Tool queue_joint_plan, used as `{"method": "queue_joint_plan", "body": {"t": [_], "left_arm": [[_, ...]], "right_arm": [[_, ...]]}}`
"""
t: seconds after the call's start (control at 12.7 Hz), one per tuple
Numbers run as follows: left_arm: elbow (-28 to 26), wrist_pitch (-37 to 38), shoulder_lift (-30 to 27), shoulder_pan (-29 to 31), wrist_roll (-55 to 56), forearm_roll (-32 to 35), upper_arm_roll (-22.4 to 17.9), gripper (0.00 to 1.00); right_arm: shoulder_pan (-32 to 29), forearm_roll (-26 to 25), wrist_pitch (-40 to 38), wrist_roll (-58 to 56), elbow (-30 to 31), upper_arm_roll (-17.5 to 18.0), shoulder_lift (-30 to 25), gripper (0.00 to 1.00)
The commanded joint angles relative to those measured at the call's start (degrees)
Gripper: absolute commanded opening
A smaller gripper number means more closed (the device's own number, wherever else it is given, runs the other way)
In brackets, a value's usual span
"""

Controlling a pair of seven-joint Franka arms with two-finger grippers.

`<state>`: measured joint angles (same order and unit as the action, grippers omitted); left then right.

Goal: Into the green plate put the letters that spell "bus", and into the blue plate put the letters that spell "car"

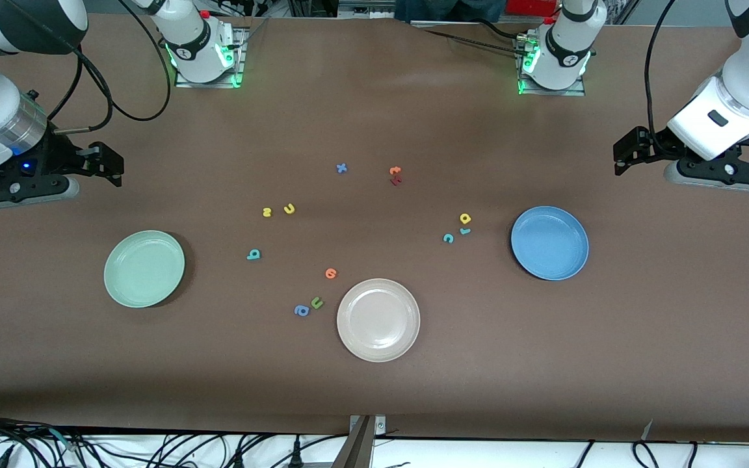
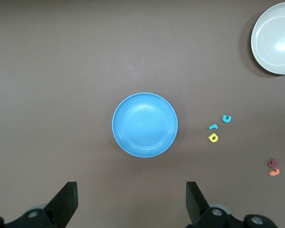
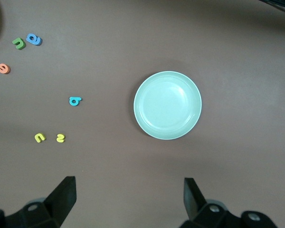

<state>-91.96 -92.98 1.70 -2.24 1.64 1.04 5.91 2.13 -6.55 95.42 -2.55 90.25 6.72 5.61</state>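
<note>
Above the table ends, left gripper and right gripper wait, fingers spread, empty

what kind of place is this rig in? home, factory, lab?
Most likely a robotics lab. Two arm bases are bolted to a brown table, loose cables run along its near edge, and the props are staged: foam letters between a green plate and a blue plate.
</note>
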Motion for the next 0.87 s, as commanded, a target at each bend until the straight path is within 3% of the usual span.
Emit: {"method": "queue_joint_plan", "body": {"t": [0.0,0.79], "left_arm": [[1.96,1.49,0.85,-0.31,0.38,1.69,0.07,1.00],[1.43,2.81,0.67,-0.13,-0.32,1.25,0.07,1.00]], "right_arm": [[0.07,0.48,-0.50,-0.70,0.10,-0.04,-0.33,1.00],[0.25,0.31,-0.59,-0.87,0.28,-0.13,-0.33,1.00]]}}
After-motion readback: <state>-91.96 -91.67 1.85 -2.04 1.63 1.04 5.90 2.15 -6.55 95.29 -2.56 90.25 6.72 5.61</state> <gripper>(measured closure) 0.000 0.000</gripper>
